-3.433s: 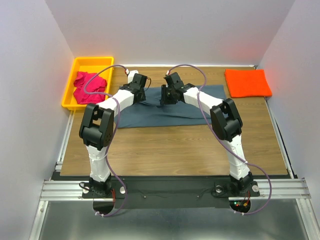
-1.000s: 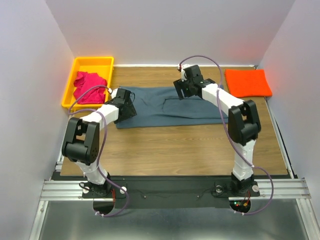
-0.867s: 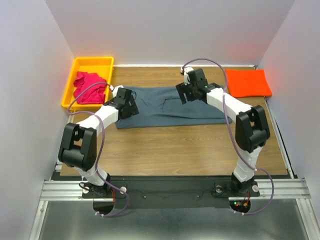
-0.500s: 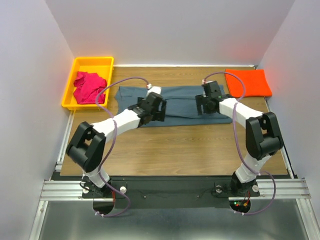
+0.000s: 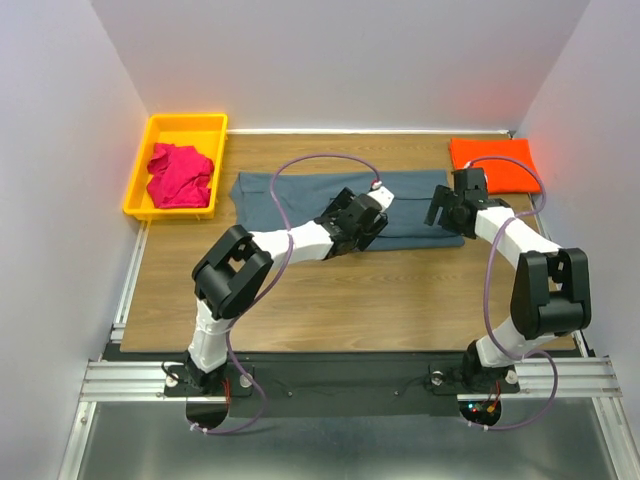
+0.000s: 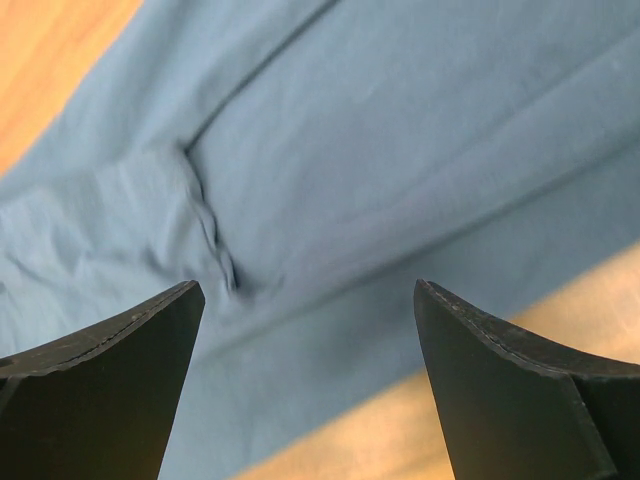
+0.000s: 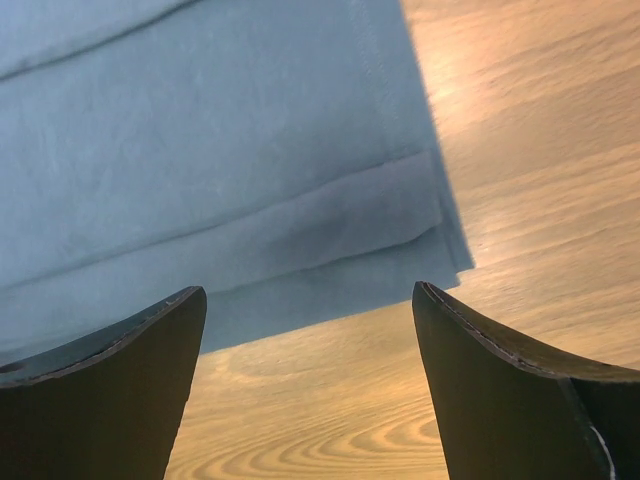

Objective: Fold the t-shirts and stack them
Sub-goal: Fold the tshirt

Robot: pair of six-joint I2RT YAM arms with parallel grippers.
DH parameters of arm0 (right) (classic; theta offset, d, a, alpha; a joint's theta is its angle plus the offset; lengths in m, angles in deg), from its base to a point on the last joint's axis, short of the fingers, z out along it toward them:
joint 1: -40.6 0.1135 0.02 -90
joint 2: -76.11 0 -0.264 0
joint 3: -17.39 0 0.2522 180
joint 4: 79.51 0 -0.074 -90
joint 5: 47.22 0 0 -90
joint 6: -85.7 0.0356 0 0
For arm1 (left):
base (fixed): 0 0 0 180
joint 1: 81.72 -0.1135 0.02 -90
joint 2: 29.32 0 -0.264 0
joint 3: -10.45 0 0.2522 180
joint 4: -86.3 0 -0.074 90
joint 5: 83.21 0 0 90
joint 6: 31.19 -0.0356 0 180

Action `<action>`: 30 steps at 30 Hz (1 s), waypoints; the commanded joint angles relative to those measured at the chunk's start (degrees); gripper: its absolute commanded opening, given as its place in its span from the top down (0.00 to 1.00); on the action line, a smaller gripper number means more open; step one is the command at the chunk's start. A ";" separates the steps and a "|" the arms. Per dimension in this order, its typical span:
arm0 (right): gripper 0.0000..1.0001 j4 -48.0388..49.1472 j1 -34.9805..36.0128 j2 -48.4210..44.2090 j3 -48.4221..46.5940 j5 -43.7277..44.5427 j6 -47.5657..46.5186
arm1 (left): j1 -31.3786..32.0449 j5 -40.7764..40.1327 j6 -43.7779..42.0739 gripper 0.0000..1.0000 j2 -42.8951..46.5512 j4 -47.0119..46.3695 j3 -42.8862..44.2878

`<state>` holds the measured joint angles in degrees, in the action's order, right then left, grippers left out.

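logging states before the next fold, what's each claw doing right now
Left claw: open, empty, above the slate grey-blue cloth t-shirt.
Right claw: open, empty, above that shirt's corner.

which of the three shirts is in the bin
The magenta-pink t-shirt, crumpled inside the yellow bin at the far left. The grey-blue t-shirt lies spread on the table; the orange t-shirt sits folded at far right.

place: robot lab cell; evidence: plain white walls (image 5: 330, 60); aluminium rail (image 5: 120, 378); wooden table (image 5: 350, 290)
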<state>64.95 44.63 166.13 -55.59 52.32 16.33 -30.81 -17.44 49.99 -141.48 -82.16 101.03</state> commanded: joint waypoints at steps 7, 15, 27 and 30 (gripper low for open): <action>0.10 2.53 -1.48 -2.65 0.42 -2.51 2.14 | 0.06 3.57 -9.19 0.02 -4.12 -2.62 5.71; 0.10 2.80 -2.10 -2.30 0.16 -3.30 2.32 | 0.06 4.28 -12.19 0.02 -7.02 -2.00 7.64; 0.10 2.80 -2.45 -2.65 -0.02 -2.60 1.35 | -0.55 5.60 -12.10 0.02 -11.94 -2.18 13.53; 0.10 2.88 -2.36 -2.48 -0.02 -2.60 1.26 | -1.78 5.68 -10.70 0.03 -12.03 -1.91 14.85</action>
<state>65.34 42.75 165.69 -55.31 49.41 17.99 -31.29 -11.83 38.49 -154.04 -83.49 112.42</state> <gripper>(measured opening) 0.896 0.976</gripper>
